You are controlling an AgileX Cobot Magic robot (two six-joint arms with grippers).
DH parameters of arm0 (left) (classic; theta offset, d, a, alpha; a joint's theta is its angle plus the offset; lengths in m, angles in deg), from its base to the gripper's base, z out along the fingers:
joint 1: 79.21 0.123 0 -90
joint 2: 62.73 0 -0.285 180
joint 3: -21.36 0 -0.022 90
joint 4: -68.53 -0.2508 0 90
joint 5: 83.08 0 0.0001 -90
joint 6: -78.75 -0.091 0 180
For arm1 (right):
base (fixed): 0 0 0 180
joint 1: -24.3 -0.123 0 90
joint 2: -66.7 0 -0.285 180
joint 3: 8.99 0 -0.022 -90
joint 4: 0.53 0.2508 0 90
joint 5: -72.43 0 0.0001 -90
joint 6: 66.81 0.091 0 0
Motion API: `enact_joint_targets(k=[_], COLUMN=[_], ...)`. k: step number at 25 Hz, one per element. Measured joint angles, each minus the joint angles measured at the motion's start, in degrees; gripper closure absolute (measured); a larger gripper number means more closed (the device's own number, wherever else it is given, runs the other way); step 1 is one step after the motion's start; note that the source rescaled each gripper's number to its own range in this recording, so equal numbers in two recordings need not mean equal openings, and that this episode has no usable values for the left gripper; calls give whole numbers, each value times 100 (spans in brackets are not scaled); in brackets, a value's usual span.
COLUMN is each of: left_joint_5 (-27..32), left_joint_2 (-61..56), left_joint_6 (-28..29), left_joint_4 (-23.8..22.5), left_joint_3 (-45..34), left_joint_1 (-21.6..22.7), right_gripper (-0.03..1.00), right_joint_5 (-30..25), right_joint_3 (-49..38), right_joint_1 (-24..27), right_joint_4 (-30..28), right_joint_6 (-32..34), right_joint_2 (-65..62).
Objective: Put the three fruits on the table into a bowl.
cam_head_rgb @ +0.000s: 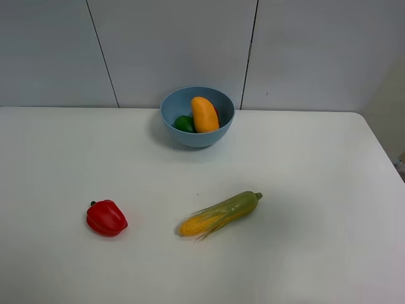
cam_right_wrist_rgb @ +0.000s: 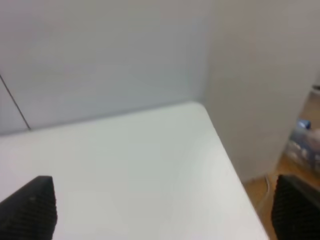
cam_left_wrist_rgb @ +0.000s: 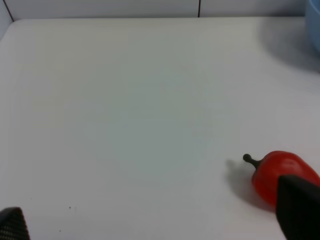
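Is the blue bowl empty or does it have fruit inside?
Not empty. The bowl holds the mango and the green fruit.

From above, the mango [cam_head_rgb: 204,114] covers a little of the lime [cam_head_rgb: 184,123] and nearly all of the pomegranate [cam_head_rgb: 217,113], a red sliver behind it. My left claw [cam_left_wrist_rgb: 160,227] shows only two dark fingertips at the frame's corners; one hides part of the bell pepper [cam_left_wrist_rgb: 280,175]. The bowl [cam_left_wrist_rgb: 315,25] is cut off. My right claw's [cam_right_wrist_rgb: 165,210] view is blurred.
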Motion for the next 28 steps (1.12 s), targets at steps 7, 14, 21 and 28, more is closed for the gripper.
enact_joint_targets(k=[7, 14, 21, 28], left_joint_5=[0, 0, 0, 0], left_joint_2=[0, 0, 0, 0], left_joint_6=[0, -4, -4, -4], left_joint_4=[0, -11, -11, -6], left_joint_3=[0, 0, 0, 0], left_joint_1=[0, 0, 0, 0], right_gripper=[34, 34, 34, 34], right_joint_5=[-760, -1115, -1155, -1119], right_joint_3=[-1308, -1397, -1935, -1951], right_joint_1=[-301, -495, -803, -1066], right_joint_4=[-62, -534, -550, -520], right_joint_6=[-6, -10, -10, -10], right_joint_2=[-1447, -2029, -2279, -2613])
